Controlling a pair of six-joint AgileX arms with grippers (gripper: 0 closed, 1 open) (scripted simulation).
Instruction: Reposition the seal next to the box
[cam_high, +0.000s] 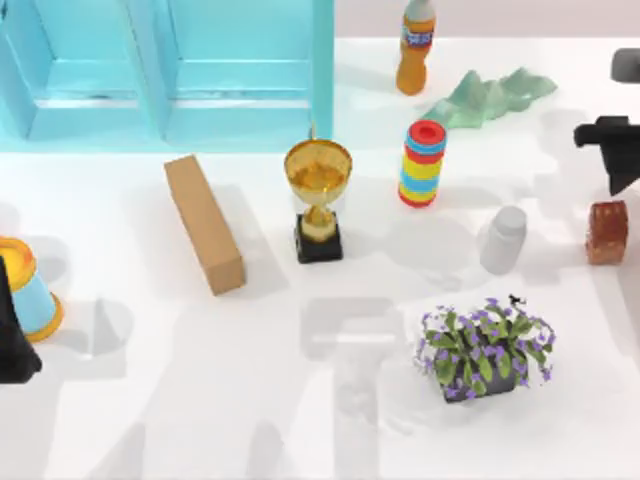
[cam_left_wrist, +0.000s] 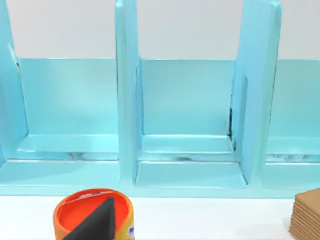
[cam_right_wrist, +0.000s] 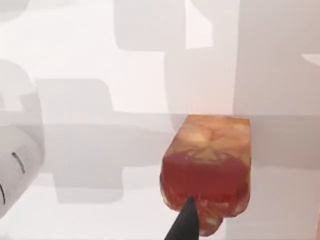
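Note:
The seal (cam_high: 607, 232), a small reddish-brown mottled block, stands upright on the white table near the right edge. In the right wrist view the seal (cam_right_wrist: 207, 167) is close below the camera. My right gripper (cam_high: 618, 165) hovers just behind the seal, toward the table's back, and holds nothing that I can see. The long tan box (cam_high: 204, 222) lies on the left half of the table, left of the trophy; one of its corners (cam_left_wrist: 307, 216) shows in the left wrist view. My left gripper (cam_high: 14, 340) is parked at the left edge.
A gold trophy (cam_high: 318, 198) stands right of the box. Stacked coloured rings (cam_high: 424, 163), a white bottle (cam_high: 503, 240) and a purple-flowered plant (cam_high: 485, 350) lie between box and seal. A teal shelf (cam_high: 165, 70) lines the back left. An orange-and-blue cup (cam_high: 28, 290) sits by my left arm.

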